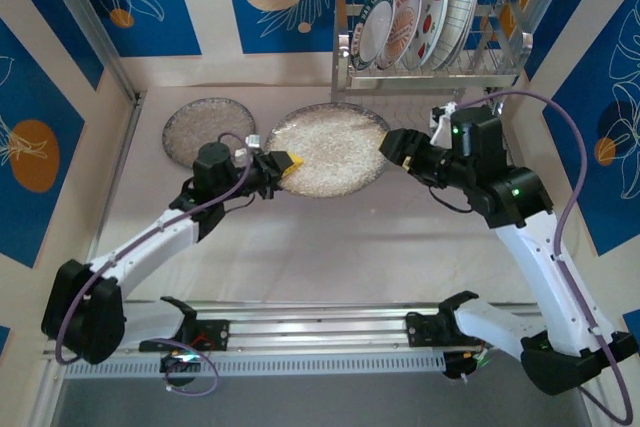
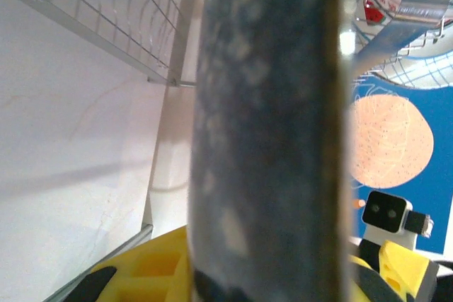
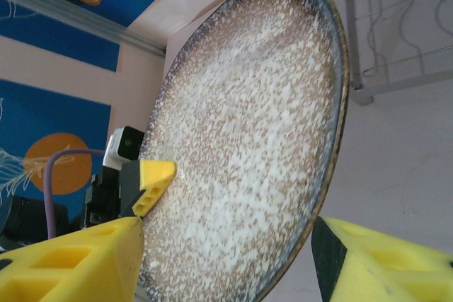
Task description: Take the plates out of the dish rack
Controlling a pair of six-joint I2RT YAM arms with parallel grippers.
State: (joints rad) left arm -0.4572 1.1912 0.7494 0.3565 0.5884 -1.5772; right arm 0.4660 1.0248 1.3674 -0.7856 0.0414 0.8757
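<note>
A large speckled grey plate (image 1: 330, 152) hangs high over the table in front of the dish rack (image 1: 500, 65). My left gripper (image 1: 283, 167) is shut on its left rim; in the left wrist view that rim (image 2: 269, 132) runs edge-on between the yellow fingers (image 2: 141, 274). My right gripper (image 1: 393, 147) is at the plate's right rim and stands open, its yellow fingers (image 3: 382, 266) spread either side of the plate (image 3: 248, 125) with a gap showing. Several patterned plates (image 1: 415, 22) stand upright in the rack's upper shelf.
A second speckled plate (image 1: 205, 130) lies flat on the table at the back left. The rack's lower wire shelf (image 3: 403, 26) and leg are close behind the held plate. Patterned walls enclose the table on three sides.
</note>
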